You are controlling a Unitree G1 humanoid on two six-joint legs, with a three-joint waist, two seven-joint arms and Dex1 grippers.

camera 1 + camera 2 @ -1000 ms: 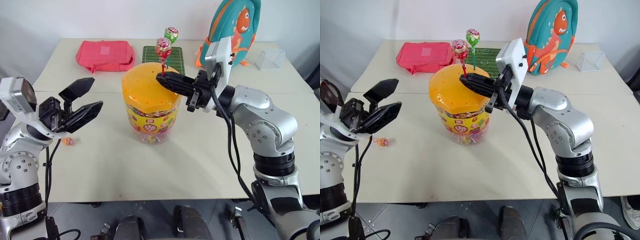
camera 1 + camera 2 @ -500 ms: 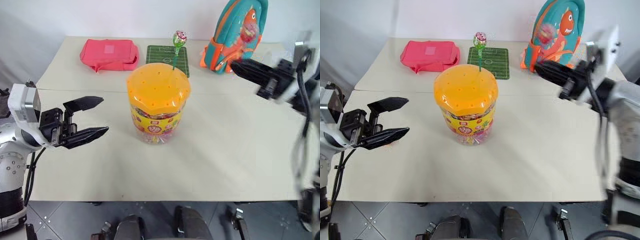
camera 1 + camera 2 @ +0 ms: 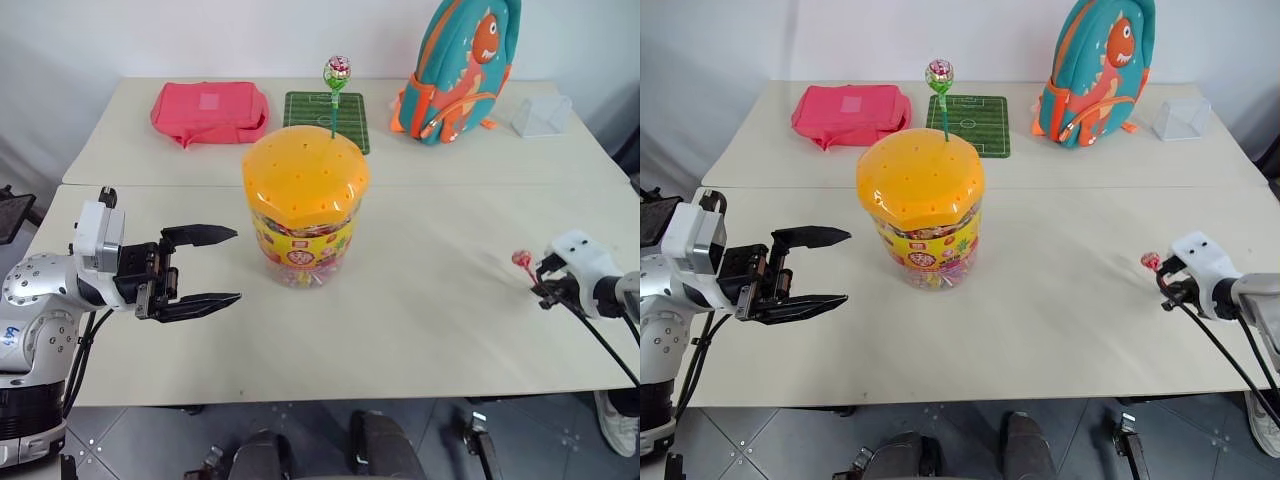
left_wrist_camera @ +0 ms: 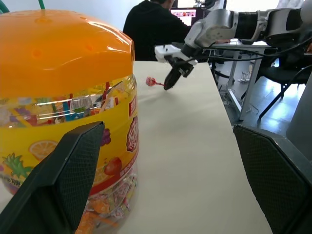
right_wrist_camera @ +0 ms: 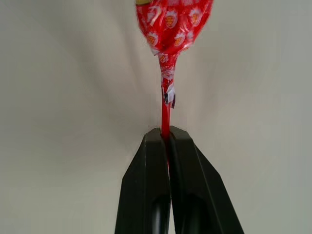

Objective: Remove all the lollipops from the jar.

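Now the right gripper [image 5: 165, 134] pinches the light red lollipop [image 3: 521, 258] by its thin stiff stick near the table's right edge, while the left gripper [image 3: 205, 268] gapes empty

From my remote seat: the large clear plastic jar with the orange domed lid [image 3: 305, 205] stands mid-table [image 3: 420, 310], a green-stick lollipop [image 3: 337, 72] in its lid. My left hand [image 3: 215, 268] flanks it; my right hand [image 3: 541, 283] holds the red lollipop [image 3: 521, 259] far right.

A pale cream bench [image 3: 430, 300] stands against a plain white wall [image 3: 200, 35], with grey tiled floor [image 3: 150, 440] visible below its front edge.
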